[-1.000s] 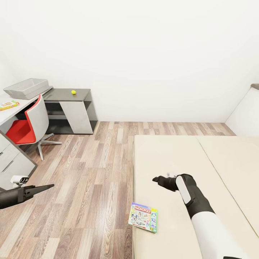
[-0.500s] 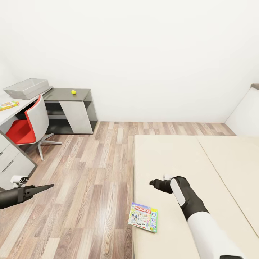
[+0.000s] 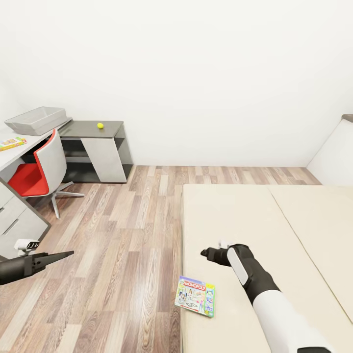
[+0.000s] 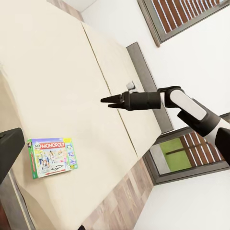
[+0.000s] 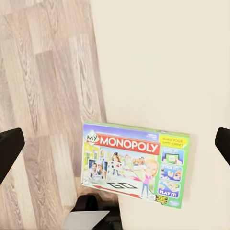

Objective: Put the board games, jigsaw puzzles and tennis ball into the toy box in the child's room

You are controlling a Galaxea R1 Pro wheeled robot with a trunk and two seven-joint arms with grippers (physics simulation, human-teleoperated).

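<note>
Our right tool [image 3: 205,253] hangs above the bed [image 3: 235,215], its two fingers spread wide with nothing between them; in the right wrist view the dark fingertips [image 5: 9,146] sit at either edge of the picture, well apart, with the Monopoly box [image 5: 136,163] lying on the mattress between and below them. In the left wrist view the same right tool [image 4: 106,101] shows as two dark fingers held apart over the cream mattress. The box is flat and rectangular, its lid white and green with a red "MY MONOPOLY" banner, cartoon children and a yellow-green strip of small panels down one side. It lies tilted near the bed's edge, one corner jutting out over the wood-plank floor [image 3: 122,235], nearer to us than the right tool. Our left tool [image 3: 59,255] is held low over the floor, well apart from the bed; its fingers are spread wide open, holding nothing. Farther out stands the bench [image 3: 12,154], white-topped with drawers, and a red and grey chair [image 3: 41,171] beside it. On the bench rests the light grey toy box [image 3: 37,120] with flared walls, and a colourful flat item [image 3: 11,143] lies near the bench's edge, too small to read. The small yellow-green ball [image 3: 100,126] sits on the lower dark grey section [image 3: 93,130].
</note>
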